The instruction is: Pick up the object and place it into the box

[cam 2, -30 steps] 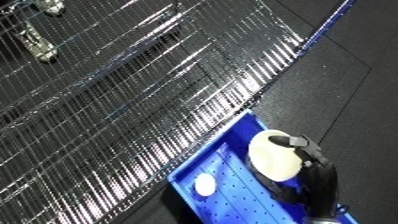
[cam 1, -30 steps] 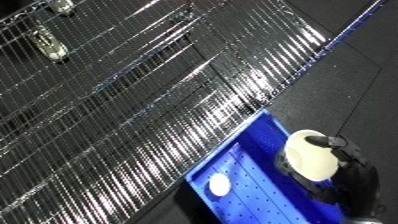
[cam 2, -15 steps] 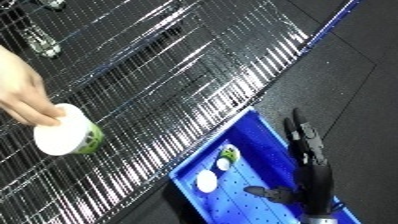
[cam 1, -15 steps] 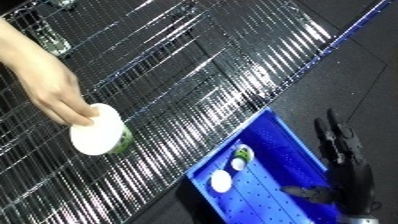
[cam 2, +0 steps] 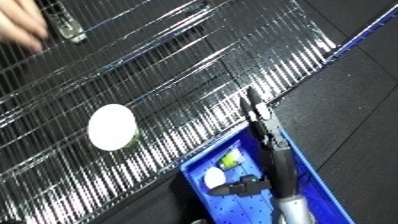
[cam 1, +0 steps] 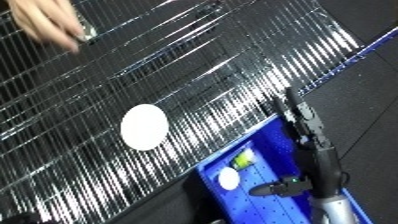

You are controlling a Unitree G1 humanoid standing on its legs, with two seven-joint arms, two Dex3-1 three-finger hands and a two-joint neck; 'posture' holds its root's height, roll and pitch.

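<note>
White and round, the object (cam 1: 144, 126) lies on the wire-grid worktop (cam 1: 80, 165), left of the blue bin (cam 1: 266, 200) and well apart from it. Its face is plain and smooth, with no marking that can be read. The bin stands at the near right; inside it lie a small white disc (cam 1: 229, 178) and, just beyond that, a yellow-green item (cam 1: 243, 160). The right robot hand (cam 1: 306, 130) reaches over the bin's right side with its black fingers straight and spread little, holding nothing; its thumb (cam 1: 275, 188) sticks out leftward above the bin floor. A person's hand (cam 1: 44, 20) shows at the far left over the wire grid, beside a small metal clip (cam 1: 86, 31).

In the right eye view the white object (cam 2: 112, 127) shows a faint green edge at its lower right side. The right robot hand (cam 2: 265, 125) again hangs over the bin (cam 2: 200, 167), fingers extended, empty. The left robot hand shows in part at the bottom left edge.
</note>
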